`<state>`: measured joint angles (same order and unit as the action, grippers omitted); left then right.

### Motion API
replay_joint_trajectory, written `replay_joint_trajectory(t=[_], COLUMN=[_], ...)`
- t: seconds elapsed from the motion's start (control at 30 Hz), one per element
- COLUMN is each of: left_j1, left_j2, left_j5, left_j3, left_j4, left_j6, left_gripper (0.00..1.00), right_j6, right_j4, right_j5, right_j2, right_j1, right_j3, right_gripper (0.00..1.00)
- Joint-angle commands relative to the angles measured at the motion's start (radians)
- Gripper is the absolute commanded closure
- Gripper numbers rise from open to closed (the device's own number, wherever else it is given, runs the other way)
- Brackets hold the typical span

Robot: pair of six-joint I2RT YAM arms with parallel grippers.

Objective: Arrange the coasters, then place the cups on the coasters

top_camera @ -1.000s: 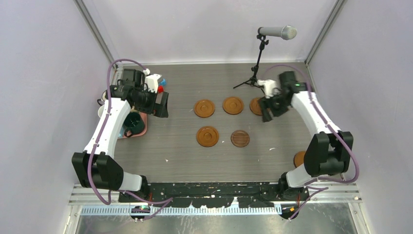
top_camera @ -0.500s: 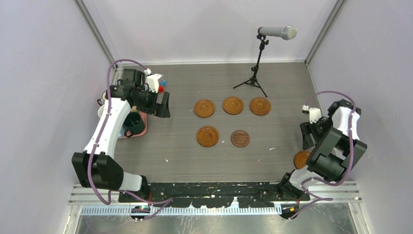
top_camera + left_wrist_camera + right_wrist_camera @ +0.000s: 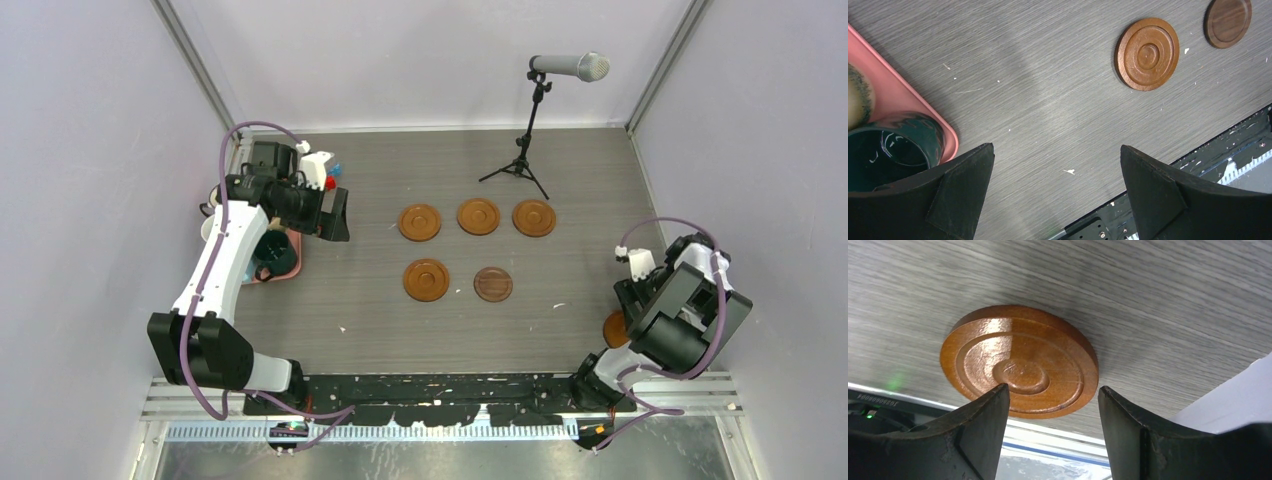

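Five brown coasters lie mid-table: a back row of three [image 3: 420, 222], [image 3: 478, 216], [image 3: 534, 218], and a front pair, one light [image 3: 426, 280] and one darker [image 3: 493, 284]. Another coaster [image 3: 1019, 361] lies by the near right edge, half hidden under the right arm in the top view [image 3: 612, 328]. My right gripper [image 3: 1053, 388] hovers open just over its near rim, touching nothing. A dark green cup [image 3: 893, 150] stands on the pink tray [image 3: 898, 100]. My left gripper [image 3: 1056, 146] hangs wide open beside that tray, holding nothing. The left arm hides the other cups.
A microphone on a tripod [image 3: 525, 150] stands at the back right. Small red and blue blocks [image 3: 330, 180] sit behind the left wrist. Walls close in both sides, and the right wall is close to the right gripper [image 3: 626, 296]. The black base rail runs along the near edge.
The right arm swung from the back row's right coaster to the near right corner, over the loose coaster, with its jaws a little wider. The left arm has not moved.
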<state>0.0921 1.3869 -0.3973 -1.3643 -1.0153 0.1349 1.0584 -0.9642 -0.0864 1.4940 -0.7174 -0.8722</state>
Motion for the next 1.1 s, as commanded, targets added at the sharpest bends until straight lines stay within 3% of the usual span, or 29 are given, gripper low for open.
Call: replay_joint_trajectory(t=[0.0, 0.33, 0.57, 0.87, 1.07], left_j1=[0.002, 0.002, 0.002, 0.001, 0.001], left_j2=[-0.031, -0.031, -0.042, -0.034, -0.045], left_j5=[-0.016, -0.008, 0.006, 0.011, 0.027], left_j3=[-0.016, -0.014, 0.003, 0.003, 0.022], left_j4=[0.001, 0.004, 0.014, 0.007, 0.010], left_j6=[-0.009, -0.009, -0.008, 0.003, 0.021], left_gripper=[0.00, 0.00, 0.00, 0.00, 0.00], right_j6=[0.014, -0.091, -0.213, -0.429, -0.536], right_j4=[0.124, 0.178, 0.249, 0.309, 0.344], right_j5=[0.038, 0.002, 0.007, 0.010, 0.001], right_j2=[-0.025, 0.023, 0.007, 0.067, 0.116], right_j1=[-0.003, 0.080, 0.242, 0.515, 0.634], right_j3=[0.031, 0.050, 0.095, 0.034, -0.009], right_gripper=[0.30, 0.39, 0.52, 0.55, 0.56])
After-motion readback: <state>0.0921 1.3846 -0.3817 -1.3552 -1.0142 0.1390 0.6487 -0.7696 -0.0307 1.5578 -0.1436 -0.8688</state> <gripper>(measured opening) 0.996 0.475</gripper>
